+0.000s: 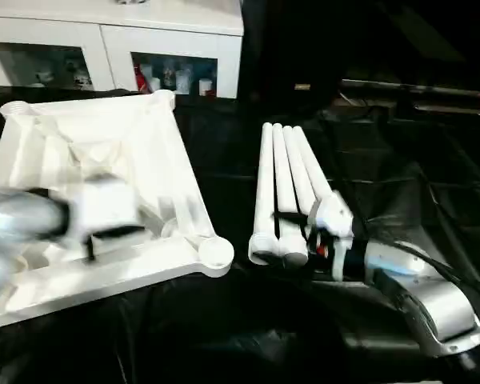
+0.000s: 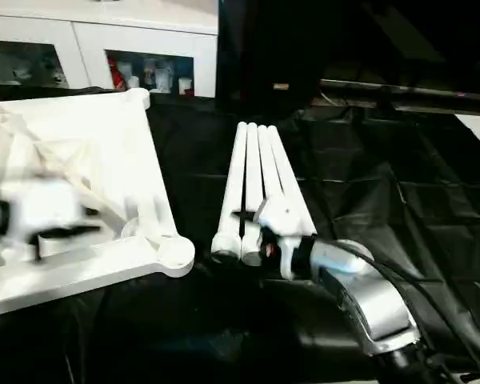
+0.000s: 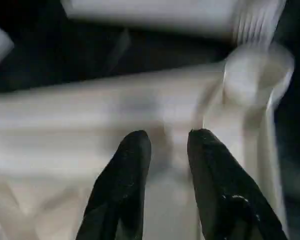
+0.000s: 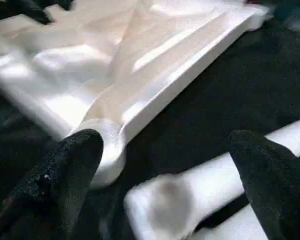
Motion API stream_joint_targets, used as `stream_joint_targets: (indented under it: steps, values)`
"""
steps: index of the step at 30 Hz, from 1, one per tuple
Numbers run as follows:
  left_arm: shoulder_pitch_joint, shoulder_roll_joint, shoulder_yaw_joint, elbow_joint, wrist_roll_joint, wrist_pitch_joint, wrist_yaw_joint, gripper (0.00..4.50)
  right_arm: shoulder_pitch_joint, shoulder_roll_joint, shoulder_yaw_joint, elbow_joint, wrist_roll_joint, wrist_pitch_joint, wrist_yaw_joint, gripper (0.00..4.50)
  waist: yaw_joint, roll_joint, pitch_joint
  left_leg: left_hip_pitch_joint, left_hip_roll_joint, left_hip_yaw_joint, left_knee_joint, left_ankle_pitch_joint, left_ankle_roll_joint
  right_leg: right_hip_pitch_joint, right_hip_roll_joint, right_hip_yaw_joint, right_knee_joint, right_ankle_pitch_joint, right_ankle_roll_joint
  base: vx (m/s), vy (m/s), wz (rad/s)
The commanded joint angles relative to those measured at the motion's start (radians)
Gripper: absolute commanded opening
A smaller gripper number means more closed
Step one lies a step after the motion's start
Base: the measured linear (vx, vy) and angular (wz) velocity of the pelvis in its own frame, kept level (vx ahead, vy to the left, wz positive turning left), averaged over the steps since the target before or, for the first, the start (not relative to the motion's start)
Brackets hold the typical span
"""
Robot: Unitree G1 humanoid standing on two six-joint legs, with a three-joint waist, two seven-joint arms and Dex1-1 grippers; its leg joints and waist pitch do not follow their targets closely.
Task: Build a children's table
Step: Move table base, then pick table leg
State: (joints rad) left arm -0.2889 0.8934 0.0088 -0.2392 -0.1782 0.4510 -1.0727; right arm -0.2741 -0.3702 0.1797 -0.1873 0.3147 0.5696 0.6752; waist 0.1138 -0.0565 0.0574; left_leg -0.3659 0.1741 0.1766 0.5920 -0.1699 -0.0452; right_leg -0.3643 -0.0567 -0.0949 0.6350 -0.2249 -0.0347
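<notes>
The children's table top (image 1: pixel 156 152) lies upside down on the left, with its ribbed underside and round corner sockets (image 1: pixel 216 253) facing up. My left arm (image 1: pixel 32 216) reaches over it. The left gripper (image 3: pixel 167 137) hangs just above the ribs near a corner socket (image 3: pixel 257 75), its fingers a little apart and holding nothing. The white tapered legs (image 1: pixel 282 188) lie side by side on the black cloth in the middle. My right gripper (image 4: pixel 167 145) stands wide open at their thick ends, one finger (image 4: pixel 65 170) on each side of a leg's end (image 4: pixel 165 205).
A black cloth (image 1: pixel 368 160) covers the work surface. A white glass-door cabinet (image 1: pixel 112 40) stands behind the table top. Dark clutter and cables lie at the back right.
</notes>
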Motion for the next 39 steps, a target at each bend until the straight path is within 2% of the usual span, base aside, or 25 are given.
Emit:
stream_joint_targets:
  steps: [1,2,4,5,6,9,10,11,12,13,14,15,16,17,18,19,20,21,22,24,31,32,35,36,39]
  values:
    - [-0.010,-0.032,-0.002,-0.039,-0.038,0.019,0.023,1.73,-0.032,0.014,-0.027,-0.025,0.025,0.069,-0.042,4.50,-0.002,0.019,-0.049,0.032,0.071,-0.031,-0.078,-0.290,-0.053,0.011,-0.108,0.074,-0.086,-0.277,-0.165,0.000,0.000,0.00]
    - [-0.003,-0.072,-0.013,-0.062,-0.057,0.032,0.046,1.84,-0.071,0.063,-0.066,0.012,0.077,0.142,-0.085,4.50,-0.002,0.020,-0.051,0.030,0.070,-0.033,-0.080,-0.294,-0.056,0.015,-0.110,0.077,-0.086,-0.283,-0.152,0.000,0.000,0.00]
    - [0.011,-0.136,-0.040,-0.084,-0.090,0.057,0.076,2.00,-0.139,0.149,-0.129,0.097,0.108,0.215,-0.188,4.50,-0.004,0.022,-0.053,0.029,0.069,-0.035,-0.079,-0.305,-0.072,0.012,-0.111,0.076,-0.087,-0.288,-0.153,0.000,0.000,0.00]
    - [0.014,-0.145,-0.046,-0.085,-0.093,0.057,0.079,2.12,-0.147,0.155,-0.129,0.107,0.101,0.216,-0.197,4.50,-0.006,0.019,-0.052,0.027,0.068,-0.035,-0.081,-0.309,-0.078,0.012,-0.110,0.075,-0.087,-0.296,-0.150,0.000,0.000,0.00]
    - [0.020,-0.160,-0.056,-0.082,-0.093,0.055,0.086,2.12,-0.155,0.159,-0.121,0.119,0.087,0.215,-0.202,4.50,-0.002,0.023,-0.056,0.028,0.067,-0.033,-0.078,-0.301,-0.088,0.013,-0.108,0.075,-0.085,-0.278,-0.139,0.000,0.000,0.00]
    - [0.018,-0.181,-0.063,-0.077,-0.098,0.068,0.101,2.52,-0.165,0.169,-0.118,0.131,0.072,0.246,-0.222,4.50,-0.001,0.017,-0.058,0.023,0.064,-0.031,-0.080,-0.267,-0.084,0.020,-0.104,0.077,-0.081,-0.228,-0.121,0.000,0.000,0.00]
    - [0.012,-0.200,-0.065,-0.073,-0.102,0.088,0.113,2.58,-0.180,0.183,-0.125,0.144,0.056,0.295,-0.257,4.50,-0.003,0.004,-0.057,0.021,0.064,-0.029,-0.080,-0.251,-0.081,0.022,-0.103,0.076,-0.081,-0.221,-0.120,0.000,0.000,0.00]
    - [0.009,-0.204,-0.066,-0.070,-0.102,0.093,0.114,2.60,-0.189,0.190,-0.126,0.154,0.050,0.319,-0.270,4.50,-0.002,-0.020,-0.058,0.019,0.064,-0.026,-0.079,-0.228,-0.071,0.023,-0.104,0.075,-0.082,-0.226,-0.119,0.000,0.000,0.00]
    - [0.000,-0.212,-0.071,-0.062,-0.100,0.104,0.117,2.66,-0.211,0.207,-0.128,0.179,0.036,0.378,-0.303,4.50,0.000,-0.009,-0.056,0.017,0.062,-0.029,-0.078,-0.216,-0.070,0.024,-0.107,0.076,-0.077,-0.232,-0.120,0.000,0.000,0.00]
    - [-0.004,-0.206,-0.066,-0.062,-0.106,0.116,0.111,2.66,-0.227,0.217,-0.125,0.204,0.029,0.393,-0.314,4.50,0.000,-0.011,-0.057,0.019,0.060,-0.028,-0.079,-0.212,-0.069,0.022,-0.106,0.076,-0.080,-0.247,-0.119,0.000,0.000,0.00]
    - [-0.004,-0.203,-0.062,-0.069,-0.111,0.129,0.112,2.94,-0.238,0.223,-0.127,0.219,0.033,0.408,-0.329,4.50,0.001,-0.003,-0.059,0.017,0.061,-0.030,-0.078,-0.213,-0.080,0.021,-0.109,0.076,-0.078,-0.254,-0.114,0.000,0.000,0.00]
    - [-0.001,-0.196,-0.056,-0.076,-0.118,0.139,0.110,3.03,-0.250,0.229,-0.122,0.239,0.032,0.417,-0.340,4.50,-0.004,-0.002,-0.057,0.016,0.065,-0.033,-0.084,-0.228,-0.101,0.020,-0.103,0.072,-0.075,-0.227,-0.102,0.000,0.000,0.00]
    - [0.006,-0.177,-0.053,-0.083,-0.126,0.150,0.103,3.03,-0.276,0.239,-0.113,0.279,0.024,0.425,-0.361,4.50,-0.002,0.004,-0.057,0.020,0.065,-0.034,-0.084,-0.245,-0.108,0.017,-0.103,0.072,-0.075,-0.225,-0.100,0.000,0.000,0.00]
    - [0.011,-0.167,-0.052,-0.088,-0.130,0.155,0.099,3.07,-0.289,0.244,-0.107,0.298,0.020,0.430,-0.371,4.50,-0.004,0.002,-0.056,0.025,0.063,-0.034,-0.084,-0.281,-0.117,0.014,-0.103,0.073,-0.077,-0.239,-0.103,0.000,0.000,0.00]
    - [0.020,-0.146,-0.053,-0.098,-0.137,0.164,0.084,3.14,-0.315,0.263,-0.113,0.344,0.019,0.432,-0.390,4.50,-0.003,0.010,-0.057,0.025,0.061,-0.036,-0.082,-0.293,-0.125,0.012,-0.107,0.074,-0.074,-0.243,-0.110,0.000,0.000,0.00]
    - [0.020,-0.146,-0.053,-0.098,-0.137,0.164,0.084,3.27,-0.315,0.263,-0.113,0.344,0.019,0.432,-0.390,4.50,-0.006,0.002,-0.055,0.021,0.060,-0.035,-0.084,-0.301,-0.126,0.016,-0.105,0.074,-0.078,-0.257,-0.109,0.000,0.000,0.00]
    - [0.027,-0.129,-0.056,-0.111,-0.142,0.174,0.069,3.27,-0.344,0.288,-0.129,0.392,0.018,0.432,-0.412,4.50,-0.001,0.013,-0.055,0.024,0.061,-0.036,-0.083,-0.302,-0.128,0.014,-0.108,0.075,-0.078,-0.255,-0.108,0.000,0.000,0.00]
    - [0.027,-0.126,-0.058,-0.114,-0.145,0.181,0.064,3.43,-0.354,0.298,-0.136,0.411,0.019,0.434,-0.419,4.50,-0.003,0.008,-0.055,0.026,0.062,-0.035,-0.083,-0.307,-0.130,0.011,-0.107,0.076,-0.078,-0.248,-0.113,0.000,0.000,0.00]
    - [0.027,-0.123,-0.059,-0.116,-0.147,0.186,0.060,3.49,-0.363,0.304,-0.139,0.427,0.015,0.435,-0.425,4.50,0.001,0.015,-0.056,0.028,0.063,-0.035,-0.082,-0.306,-0.132,0.011,-0.107,0.076,-0.077,-0.237,-0.115,0.000,0.000,0.00]
    - [0.021,-0.111,-0.071,-0.115,-0.146,0.203,0.045,3.67,-0.403,0.325,-0.142,0.498,-0.018,0.446,-0.463,4.50,0.002,0.018,-0.055,0.029,0.064,-0.034,-0.084,-0.305,-0.142,0.009,-0.103,0.076,-0.072,-0.202,-0.125,0.000,0.000,0.00]
    - [0.012,-0.088,-0.088,-0.091,-0.144,0.203,0.043,4.15,-0.457,0.341,-0.138,0.602,-0.038,0.465,-0.508,4.50,-0.005,0.020,-0.054,0.027,0.062,-0.035,-0.086,-0.316,-0.157,0.012,-0.103,0.077,-0.070,-0.215,-0.110,0.000,0.000,0.00]
    - [0.010,-0.085,-0.087,-0.087,-0.145,0.204,0.040,4.35,-0.474,0.343,-0.133,0.633,-0.048,0.467,-0.518,4.50,-0.005,0.021,-0.054,0.026,0.062,-0.034,-0.085,-0.318,-0.157,0.013,-0.104,0.078,-0.072,-0.220,-0.109,0.000,0.000,0.00]
    - [0.007,-0.079,-0.094,-0.081,-0.138,0.205,0.030,4.47,-0.501,0.349,-0.139,0.688,-0.060,0.448,-0.528,4.50,-0.007,0.017,-0.054,0.027,0.062,-0.033,-0.084,-0.309,-0.156,0.012,-0.104,0.079,-0.073,-0.222,-0.109,0.000,0.000,0.00]
    - [0.007,-0.079,-0.094,-0.082,-0.138,0.207,0.030,4.47,-0.506,0.351,-0.140,0.697,-0.062,0.447,-0.527,4.50,-0.007,0.019,-0.054,0.028,0.062,-0.033,-0.084,-0.313,-0.157,0.011,-0.104,0.078,-0.071,-0.222,-0.111,0.000,0.000,0.00]
    - [0.008,-0.079,-0.095,-0.097,-0.152,0.224,0.026,4.47,-0.527,0.362,-0.143,0.752,-0.065,0.451,-0.524,4.50,-0.008,0.018,-0.054,0.026,0.063,-0.033,-0.085,-0.304,-0.155,0.012,-0.104,0.078,-0.069,-0.209,-0.115,0.000,0.000,0.00]
